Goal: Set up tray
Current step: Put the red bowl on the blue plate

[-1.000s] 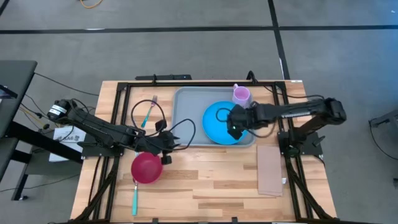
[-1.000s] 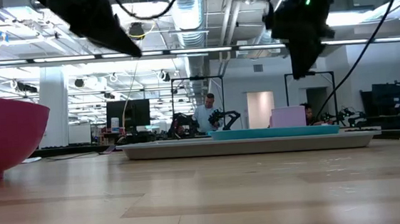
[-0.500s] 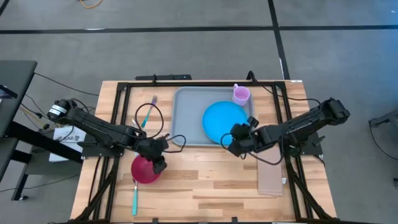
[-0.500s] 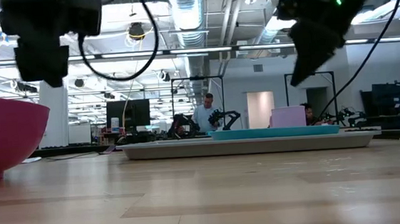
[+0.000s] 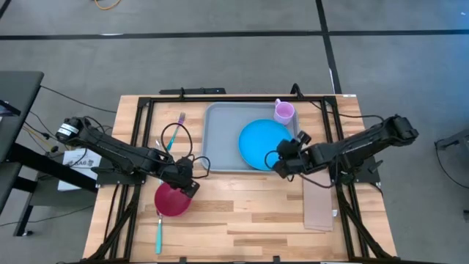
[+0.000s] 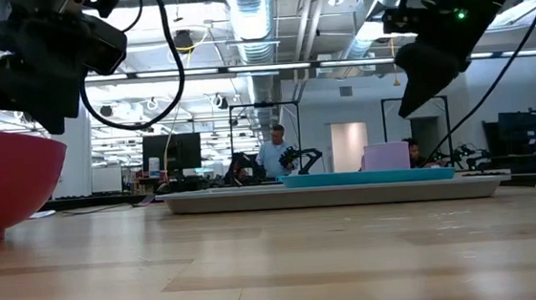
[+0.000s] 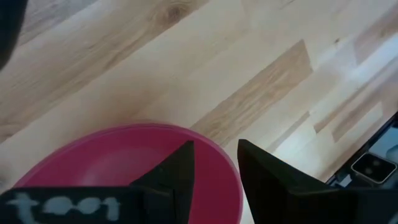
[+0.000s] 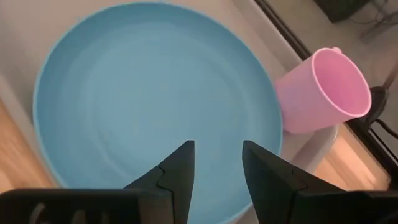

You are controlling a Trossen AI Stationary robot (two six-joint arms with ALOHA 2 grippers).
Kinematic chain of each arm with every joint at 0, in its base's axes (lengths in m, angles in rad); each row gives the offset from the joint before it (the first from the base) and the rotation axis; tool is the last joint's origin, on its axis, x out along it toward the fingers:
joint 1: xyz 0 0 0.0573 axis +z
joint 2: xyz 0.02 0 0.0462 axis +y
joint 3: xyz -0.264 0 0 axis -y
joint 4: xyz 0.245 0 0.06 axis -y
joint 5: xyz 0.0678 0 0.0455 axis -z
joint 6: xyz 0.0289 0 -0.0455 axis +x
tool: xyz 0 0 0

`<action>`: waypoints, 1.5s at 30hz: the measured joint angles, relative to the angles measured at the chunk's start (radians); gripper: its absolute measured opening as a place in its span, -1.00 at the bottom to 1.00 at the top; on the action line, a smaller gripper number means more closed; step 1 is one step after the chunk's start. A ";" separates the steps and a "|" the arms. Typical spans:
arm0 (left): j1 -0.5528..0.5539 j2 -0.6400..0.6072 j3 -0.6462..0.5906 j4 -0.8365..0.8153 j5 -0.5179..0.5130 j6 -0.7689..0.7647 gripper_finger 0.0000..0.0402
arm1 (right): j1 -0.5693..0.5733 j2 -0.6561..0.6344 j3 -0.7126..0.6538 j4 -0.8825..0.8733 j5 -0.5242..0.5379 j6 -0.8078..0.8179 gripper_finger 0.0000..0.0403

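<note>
The pale grey-blue tray point(image 5: 220, 143) lies flat at the table's far middle. On it rest the round blue plate point(image 5: 262, 141) point(image 8: 155, 93) and, in its far right corner, an upright pink cup point(image 5: 284, 111) point(image 8: 320, 87). My right gripper point(image 5: 282, 163) point(image 8: 217, 162) hovers open over the plate's near edge, well above the tray in the low view point(image 6: 425, 71). My left gripper point(image 5: 187, 181) point(image 7: 216, 158) hangs open over the far rim of the magenta bowl point(image 5: 171, 199) point(image 7: 118, 158), which stands on the wood near the tray's left corner.
A tan napkin point(image 5: 318, 199) lies flat at the right, near the table's edge. A teal utensil point(image 5: 159, 233) lies near the bowl's near side, another with a purple end point(image 5: 176, 130) left of the tray. Black frame rails point(image 5: 139, 147) run along both sides.
My right gripper has drawn back from over the plate's middle toward the table's near edge, then eased slightly back to the plate's near rim. My left gripper has moved from beside the tray's near left corner toward the bowl and now hangs over its far rim.
</note>
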State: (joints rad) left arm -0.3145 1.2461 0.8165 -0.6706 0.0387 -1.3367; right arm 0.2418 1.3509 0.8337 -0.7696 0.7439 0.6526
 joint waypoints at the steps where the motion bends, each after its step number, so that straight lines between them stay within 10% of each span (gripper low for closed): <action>1: 0.000 0.000 0.000 0.000 0.000 -0.007 -0.45 | -0.006 -0.004 0.000 0.001 0.000 -0.004 -0.36; 12: -0.033 0.029 0.000 -0.027 -0.050 -0.101 -0.45 | -0.024 -0.004 0.000 0.031 -0.002 0.012 -0.36; 34: 0.006 0.209 0.170 -0.153 0.258 0.038 -0.45 | 0.070 -0.003 0.001 0.075 -0.009 0.082 -0.36; 45: -0.031 0.209 0.190 -0.153 0.139 -0.012 -0.45 | 0.065 -0.003 0.001 0.074 -0.008 0.046 -0.36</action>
State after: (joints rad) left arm -0.3456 1.4551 1.0069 -0.8237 0.1777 -1.3484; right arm 0.3069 1.3476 0.8345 -0.6952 0.7357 0.6991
